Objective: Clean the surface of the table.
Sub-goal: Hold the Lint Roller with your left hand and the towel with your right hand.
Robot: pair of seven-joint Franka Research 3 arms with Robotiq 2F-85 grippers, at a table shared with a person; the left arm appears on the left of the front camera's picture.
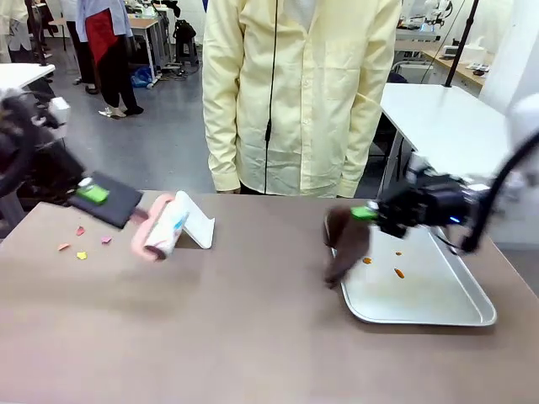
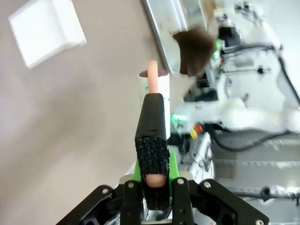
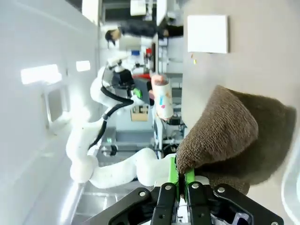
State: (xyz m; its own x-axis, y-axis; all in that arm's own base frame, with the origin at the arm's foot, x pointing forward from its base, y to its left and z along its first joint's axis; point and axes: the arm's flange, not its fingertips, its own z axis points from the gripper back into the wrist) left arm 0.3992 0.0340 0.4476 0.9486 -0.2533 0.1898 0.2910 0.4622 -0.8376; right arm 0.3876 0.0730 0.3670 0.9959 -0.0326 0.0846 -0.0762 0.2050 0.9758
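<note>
Metal tray (image 1: 438, 296) on the table (image 1: 253, 337) holds orange scraps (image 1: 398, 273)

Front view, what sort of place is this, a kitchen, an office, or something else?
Most likely a robotics lab: a white robot arm works at the table, a white-topped work table stands behind it, and benches loaded with equipment line the far room.

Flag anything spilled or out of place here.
Small pink, orange and yellow scraps lie scattered on the brown-grey table near its left end, loose litter on its top. A few orange crumbs sit in the rectangular silver metal tray.
</note>
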